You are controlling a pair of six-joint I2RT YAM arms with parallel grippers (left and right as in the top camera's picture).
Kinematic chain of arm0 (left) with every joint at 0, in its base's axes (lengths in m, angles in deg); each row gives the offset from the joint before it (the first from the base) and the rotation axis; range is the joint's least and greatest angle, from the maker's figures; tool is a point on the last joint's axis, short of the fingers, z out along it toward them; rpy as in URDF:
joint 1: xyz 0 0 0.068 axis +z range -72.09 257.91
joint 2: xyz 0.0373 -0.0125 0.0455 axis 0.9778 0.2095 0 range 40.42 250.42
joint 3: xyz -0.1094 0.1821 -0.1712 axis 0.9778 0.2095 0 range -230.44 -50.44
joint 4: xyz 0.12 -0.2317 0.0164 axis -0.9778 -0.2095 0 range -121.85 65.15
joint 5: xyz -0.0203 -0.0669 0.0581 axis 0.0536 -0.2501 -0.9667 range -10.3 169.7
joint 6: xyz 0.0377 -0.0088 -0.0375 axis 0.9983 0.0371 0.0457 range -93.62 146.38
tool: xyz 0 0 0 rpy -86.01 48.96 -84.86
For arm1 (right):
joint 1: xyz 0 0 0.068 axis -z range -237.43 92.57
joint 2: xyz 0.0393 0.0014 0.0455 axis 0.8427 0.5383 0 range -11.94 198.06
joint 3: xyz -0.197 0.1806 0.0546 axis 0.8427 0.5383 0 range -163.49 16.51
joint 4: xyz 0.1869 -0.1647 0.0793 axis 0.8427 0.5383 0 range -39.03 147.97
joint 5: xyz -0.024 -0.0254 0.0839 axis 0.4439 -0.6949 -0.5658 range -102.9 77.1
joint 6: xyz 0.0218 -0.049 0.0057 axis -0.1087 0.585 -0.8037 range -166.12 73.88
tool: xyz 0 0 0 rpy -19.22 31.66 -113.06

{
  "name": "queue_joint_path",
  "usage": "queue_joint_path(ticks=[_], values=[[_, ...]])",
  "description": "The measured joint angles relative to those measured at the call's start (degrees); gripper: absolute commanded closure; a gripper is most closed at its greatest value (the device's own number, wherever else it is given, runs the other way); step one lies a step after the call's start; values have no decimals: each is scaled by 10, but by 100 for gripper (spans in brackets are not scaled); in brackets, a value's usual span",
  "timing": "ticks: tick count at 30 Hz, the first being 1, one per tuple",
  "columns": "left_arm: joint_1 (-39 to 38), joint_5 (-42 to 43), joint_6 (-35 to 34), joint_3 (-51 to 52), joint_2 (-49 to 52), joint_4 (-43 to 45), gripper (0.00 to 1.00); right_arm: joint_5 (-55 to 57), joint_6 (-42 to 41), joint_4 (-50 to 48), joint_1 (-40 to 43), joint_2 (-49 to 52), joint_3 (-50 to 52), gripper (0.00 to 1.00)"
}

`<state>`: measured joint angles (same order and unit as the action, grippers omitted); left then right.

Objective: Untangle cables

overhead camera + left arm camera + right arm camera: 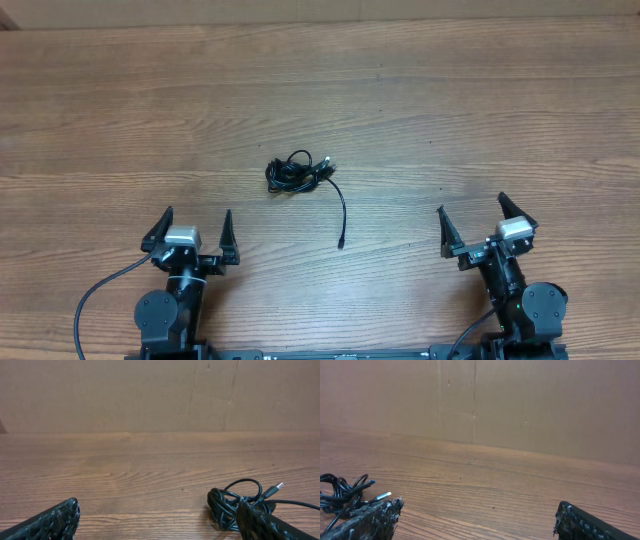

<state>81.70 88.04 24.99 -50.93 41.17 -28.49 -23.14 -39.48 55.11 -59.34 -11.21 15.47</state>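
Cables (297, 172): knotted bunch, ahead of my fingers, between both arms, touching neither.
My left gripper (196, 216): fingers apart.
My right gripper (471, 206): fingers apart.

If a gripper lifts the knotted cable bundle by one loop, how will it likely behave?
Probably floppy: the cables lie in loose curled loops, so they should sag rather than hold shape. Likely light, being thin cords; a push may slide the whole knot across the smooth wooden table. The free tail would probably trail behind.
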Motion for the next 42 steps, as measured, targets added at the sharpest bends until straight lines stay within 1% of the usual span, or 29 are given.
queue_joint_path(ticks=[4,17,22,35,42], values=[[0,0,0,0,8,0,0,0,0,0,0,0,0,0],[0,0,0,-12,84,-6,0,0,0,0,0,0,0,0],[0,0,0,-45,136,-24,0,0,0,0,0,0,0,0],[0,0,0,-112,296,-26,0,0,0,0,0,0,0,0],[0,0,0,-158,373,-60,0,0,0,0,0,0,0,0]])
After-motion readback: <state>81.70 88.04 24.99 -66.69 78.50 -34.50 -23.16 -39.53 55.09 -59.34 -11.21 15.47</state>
